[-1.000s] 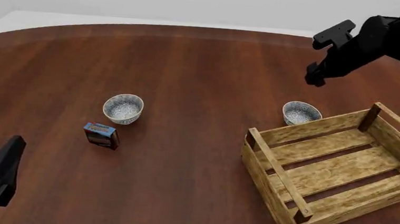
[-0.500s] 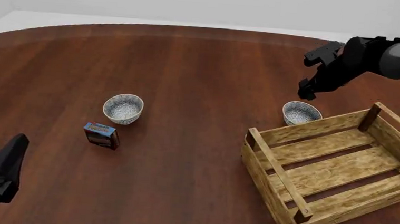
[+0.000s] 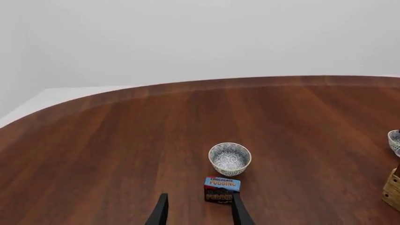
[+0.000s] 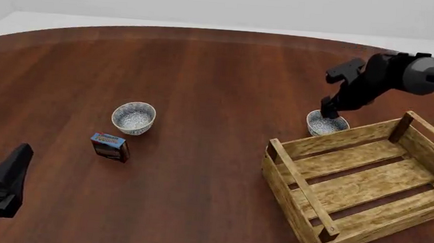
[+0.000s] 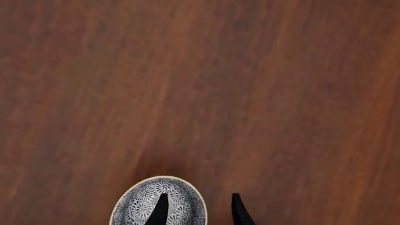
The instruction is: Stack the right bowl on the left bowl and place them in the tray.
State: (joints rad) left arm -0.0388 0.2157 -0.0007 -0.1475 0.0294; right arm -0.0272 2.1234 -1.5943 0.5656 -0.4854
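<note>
My right end effector is down at the right bowl, fingers apart and straddling the rim: in the wrist view one fingertip sits over the patterned inside, the other over the bare surface just outside. Nothing clamped, so the trick now is depth. I want the wall well between the pads before I close, otherwise the thin rim could slip out or the bowl tip as it lifts. The bowl sits right beside the tray, just off its far corner, so I should lift straight up and keep my wrist clear of that corner post. Then it's a long carry across to the left bowl, well apart on the other side, with the small blue-brown box near it to avoid. My left end effector waits low at the near edge, fingers apart, empty, pointed toward that bowl.
</note>
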